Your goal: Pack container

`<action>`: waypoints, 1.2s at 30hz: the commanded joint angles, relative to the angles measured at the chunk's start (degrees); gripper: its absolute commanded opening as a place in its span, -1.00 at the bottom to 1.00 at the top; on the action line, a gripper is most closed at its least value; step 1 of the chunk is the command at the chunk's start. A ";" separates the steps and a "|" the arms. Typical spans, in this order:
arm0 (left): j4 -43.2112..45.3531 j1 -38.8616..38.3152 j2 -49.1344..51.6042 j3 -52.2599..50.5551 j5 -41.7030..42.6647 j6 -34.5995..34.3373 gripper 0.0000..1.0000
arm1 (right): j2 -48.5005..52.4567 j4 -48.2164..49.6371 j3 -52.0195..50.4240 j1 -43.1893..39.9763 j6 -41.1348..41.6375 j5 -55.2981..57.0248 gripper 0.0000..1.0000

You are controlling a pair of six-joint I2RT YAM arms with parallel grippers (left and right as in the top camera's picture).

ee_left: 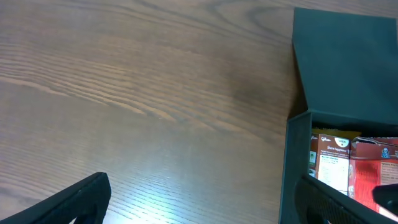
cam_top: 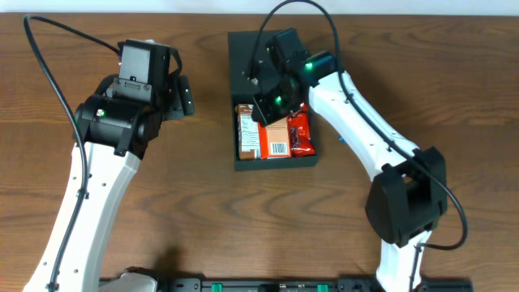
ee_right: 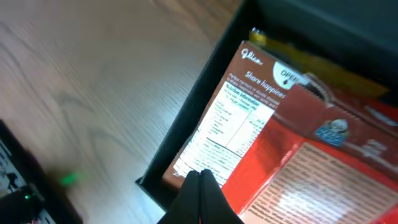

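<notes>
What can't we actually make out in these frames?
- Overhead: the right gripper hides the upper contents of the container.
- Left wrist: the container's right side is cut off by the frame edge.
- Right wrist: the brown snack box has blurred fine print; the yellow packet lies mostly under the red packet.

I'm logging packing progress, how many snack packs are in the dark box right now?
4: a brown carton against the container's left wall, a red packet overlapping it on the right, another red packet by the right wall, a yellow pack's edge behind them. The right arm may hide more.
</notes>
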 commanded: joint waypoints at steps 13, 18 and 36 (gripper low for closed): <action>-0.20 0.15 3.10 0.59 6.67 -0.26 0.94 | 3.50 -2.01 -0.50 0.37 1.40 11.52 -0.97; -1.51 0.07 10.93 0.44 11.93 -0.52 0.57 | 3.50 -1.84 -0.50 0.31 1.53 11.52 -0.97; -0.07 -4.50 24.00 0.39 19.98 -11.98 0.59 | 3.50 -1.38 -0.50 -1.44 1.64 11.52 -0.97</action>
